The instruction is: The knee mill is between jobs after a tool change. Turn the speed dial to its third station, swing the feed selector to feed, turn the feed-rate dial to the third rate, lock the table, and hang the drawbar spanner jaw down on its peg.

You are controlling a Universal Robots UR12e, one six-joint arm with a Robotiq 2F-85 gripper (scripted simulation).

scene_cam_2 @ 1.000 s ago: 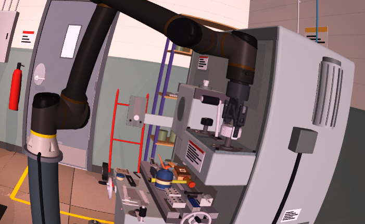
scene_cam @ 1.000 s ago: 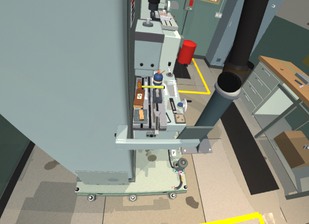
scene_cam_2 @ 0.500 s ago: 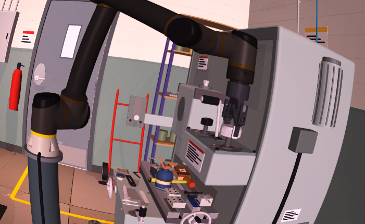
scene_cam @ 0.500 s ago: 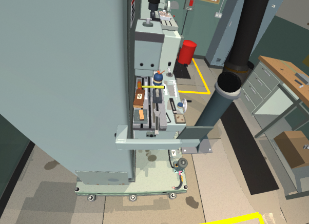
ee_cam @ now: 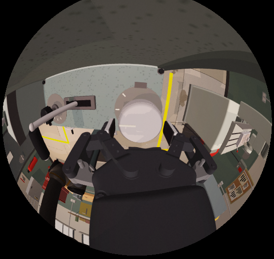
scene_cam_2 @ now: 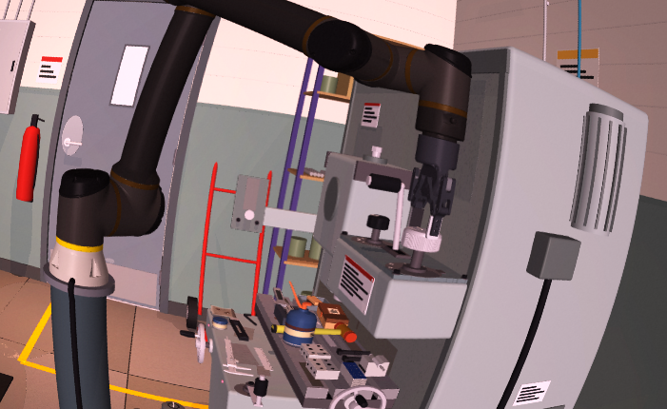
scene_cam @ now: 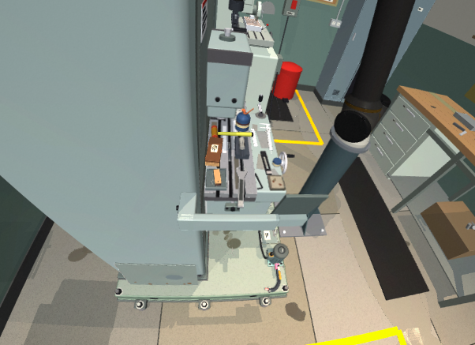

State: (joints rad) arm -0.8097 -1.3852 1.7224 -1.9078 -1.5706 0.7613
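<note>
My gripper shows at the top of the side camera's picture. The white knurled speed dial [ee_cam: 140, 121] [scene_cam_2: 422, 239] stands on a short post on the head's top ledge. My gripper [ee_cam: 141, 128] [scene_cam_2: 431, 216] hangs straight down over the dial, open and empty, a finger on either side of it. To the dial's left the feed selector lever [ee_cam: 49, 115] [scene_cam_2: 400, 213] has a pale shaft with a black grip, and a small black knob [scene_cam_2: 378, 222] stands beyond it. The drawbar spanner [scene_cam: 241, 185] lies along the table, between the vise and the table's front edge.
The column wall [scene_cam_2: 529, 203] rises close behind the gripper. On the table lie a blue oil can [scene_cam_2: 299, 325], a yellow-handled mallet [scene_cam_2: 320, 332], blocks and a vise. A red hand truck [scene_cam_2: 234, 228] and shelving stand behind the mill; a workbench [scene_cam: 438, 114] stands beside the arm's base.
</note>
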